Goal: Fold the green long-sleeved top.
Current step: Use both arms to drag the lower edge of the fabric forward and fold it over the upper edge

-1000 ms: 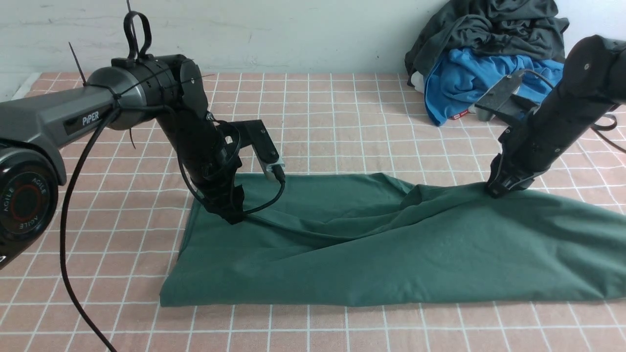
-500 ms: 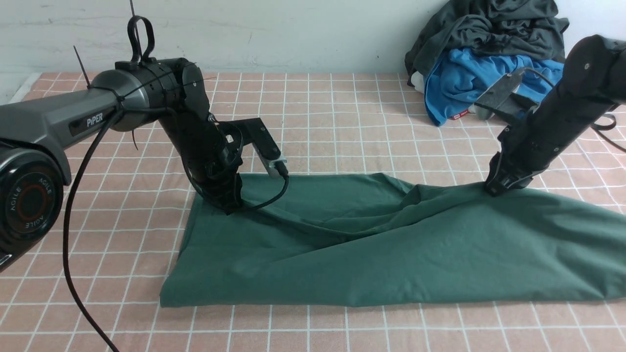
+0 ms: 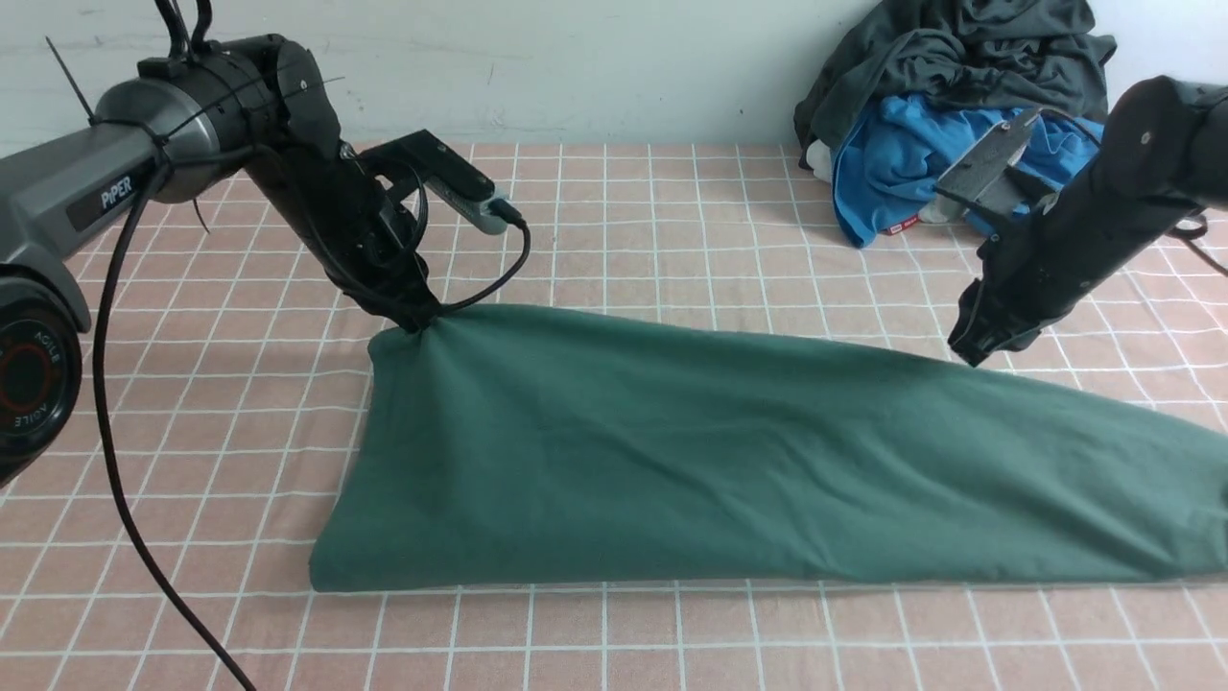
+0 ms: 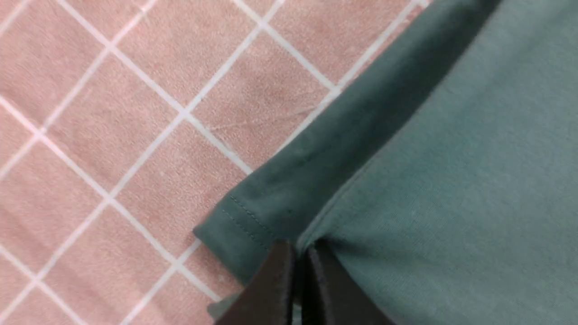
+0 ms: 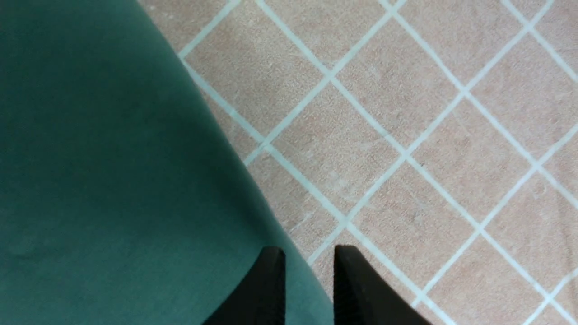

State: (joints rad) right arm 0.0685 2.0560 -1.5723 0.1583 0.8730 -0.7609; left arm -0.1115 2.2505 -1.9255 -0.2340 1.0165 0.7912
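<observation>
Green top lying lengthwise across the checked bench. Left end effector is clamped together on the top's far left corner, lifting it into a peak. Right end effector is at the top's far edge, jaws slightly apart, gripping nothing.

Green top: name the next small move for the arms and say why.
Probably lower the right claw and shut it on the far edge of the top. The left claw is clamped on a hem corner, while the right claw's jaws stand apart over that edge, gripping nothing. With only one end held, a fold would likely drag crooked.
</observation>
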